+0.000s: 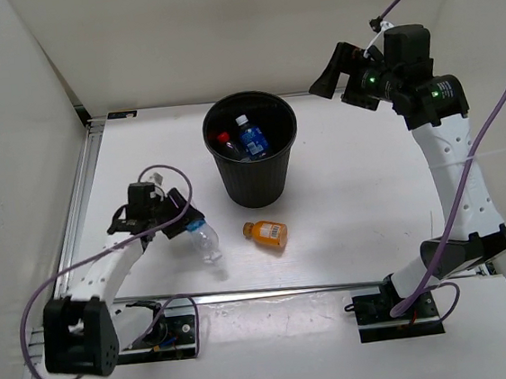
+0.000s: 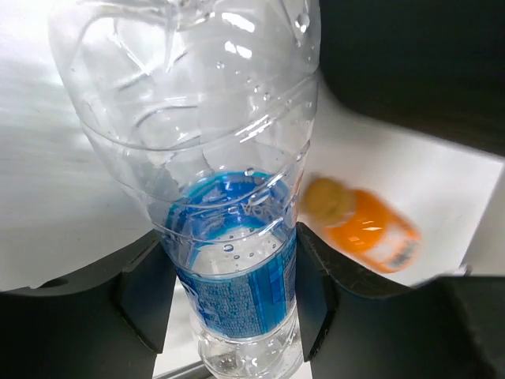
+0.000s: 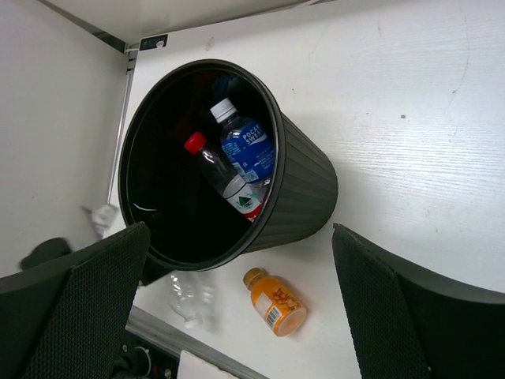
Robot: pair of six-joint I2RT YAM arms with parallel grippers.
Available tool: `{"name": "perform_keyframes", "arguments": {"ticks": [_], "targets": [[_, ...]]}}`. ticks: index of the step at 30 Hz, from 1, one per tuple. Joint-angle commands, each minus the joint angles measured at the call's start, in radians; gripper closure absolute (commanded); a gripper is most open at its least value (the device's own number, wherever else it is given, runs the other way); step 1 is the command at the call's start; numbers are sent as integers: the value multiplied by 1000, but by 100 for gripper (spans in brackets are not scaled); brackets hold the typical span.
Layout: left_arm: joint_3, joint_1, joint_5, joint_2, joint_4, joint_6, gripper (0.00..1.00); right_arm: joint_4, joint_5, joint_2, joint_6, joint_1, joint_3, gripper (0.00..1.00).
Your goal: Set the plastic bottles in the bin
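Observation:
My left gripper (image 1: pixel 179 220) is shut on a clear plastic bottle with a blue label (image 1: pixel 204 238), left of the bin. In the left wrist view both pads press the label of this bottle (image 2: pixel 229 237). A short orange bottle (image 1: pixel 267 233) lies on its side on the table in front of the black bin (image 1: pixel 256 176). Inside the bin rest a blue-labelled bottle (image 1: pixel 250 137) and a red-capped bottle (image 1: pixel 228 143). My right gripper (image 1: pixel 336 77) hangs open, high up to the right of the bin, holding nothing. The right wrist view looks down on the bin (image 3: pixel 304 189) and the orange bottle (image 3: pixel 276 302).
White walls close in the table at the left and the back. A metal rail (image 1: pixel 83 207) runs along the left edge and another along the front, near the arm bases. The orange bottle (image 2: pixel 367 229) lies just right of my left gripper's fingers.

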Motion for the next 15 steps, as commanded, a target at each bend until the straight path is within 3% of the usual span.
{"name": "perform_keyframes", "arguments": {"ticks": [1, 4, 10, 15], "targets": [[100, 25, -69, -171, -110, -25, 45, 9, -26, -6, 5, -1, -5, 0], [289, 37, -90, -182, -164, -25, 45, 18, -35, 3, 14, -1, -5, 0], [860, 37, -100, 49, -232, 22, 45, 18, -35, 23, 41, -1, -14, 0], [1131, 28, -28, 264, -250, 32, 44, 18, -26, 32, 42, -1, 5, 0]]}}
